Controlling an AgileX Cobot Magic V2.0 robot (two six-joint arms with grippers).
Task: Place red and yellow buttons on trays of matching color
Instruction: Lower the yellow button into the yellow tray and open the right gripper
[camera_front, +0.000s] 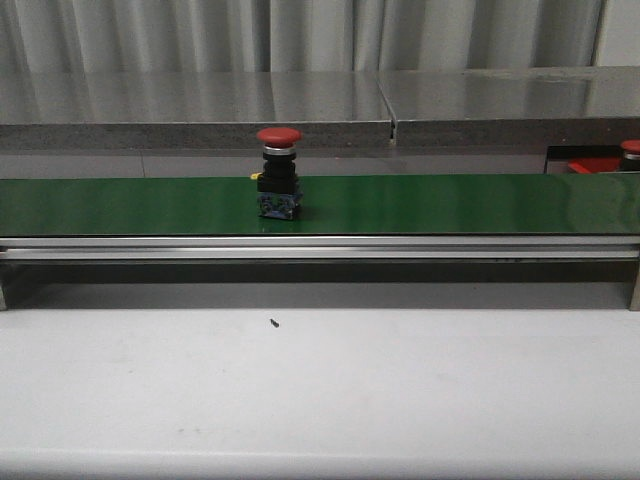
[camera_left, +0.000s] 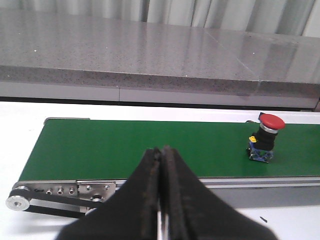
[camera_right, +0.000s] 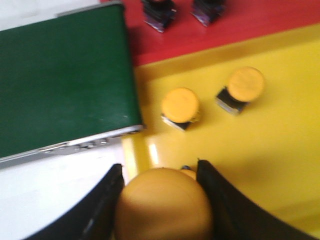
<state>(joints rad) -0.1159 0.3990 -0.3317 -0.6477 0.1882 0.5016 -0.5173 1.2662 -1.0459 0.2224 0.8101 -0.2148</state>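
A red-capped button (camera_front: 278, 185) stands upright on the green belt (camera_front: 450, 205); it also shows in the left wrist view (camera_left: 265, 142). My left gripper (camera_left: 161, 150) is shut and empty, short of the belt's near edge and well apart from that button. My right gripper (camera_right: 160, 167) is shut on a yellow-capped button (camera_right: 162, 205), held over the near corner of the yellow tray (camera_right: 280, 150). Two yellow buttons (camera_right: 181, 107) (camera_right: 242, 89) sit in that tray. The red tray (camera_right: 260, 20) lies beyond it with two dark button bases (camera_right: 159, 12) (camera_right: 207, 10). Neither gripper shows in the front view.
The belt's end (camera_right: 65, 75) lies right beside both trays. In the front view the red tray (camera_front: 600, 165) and a red button (camera_front: 630, 150) show at the far right edge. A grey ledge (camera_front: 300, 110) runs behind the belt. A small dark speck (camera_front: 273, 322) lies on the white table.
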